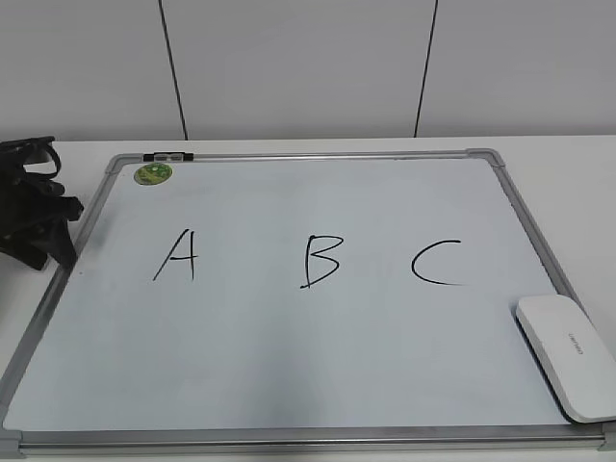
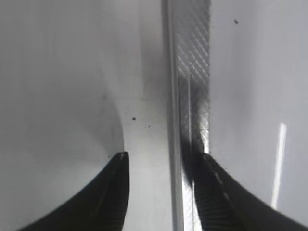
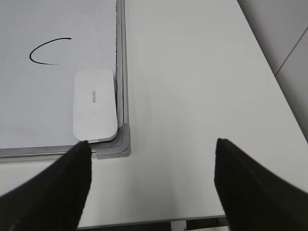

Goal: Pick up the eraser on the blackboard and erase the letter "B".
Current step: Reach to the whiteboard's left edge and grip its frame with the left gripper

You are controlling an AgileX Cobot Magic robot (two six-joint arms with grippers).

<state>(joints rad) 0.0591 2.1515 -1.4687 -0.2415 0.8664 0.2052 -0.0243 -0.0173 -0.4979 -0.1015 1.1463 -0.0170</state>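
Three black letters, with the letter "B" (image 1: 320,260) in the middle, mark the blackboard (image 1: 289,438), where the eraser (image 1: 566,355) lies in its near right corner against the frame. Only the right wrist view shows the right gripper (image 3: 153,148) spread wide above bare table beside that corner; the left gripper (image 2: 163,158), jaws parted, straddles the board's left frame.

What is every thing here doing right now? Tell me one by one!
eraser: lying flat on the board's near right corner, not held.
blackboard: flat on the table.
letter "B": whole, not wiped.
letter "A": whole.
letter "C": whole.
green magnet: stuck near the far left corner.
left gripper: open, empty, over the frame.
right gripper: open, empty.
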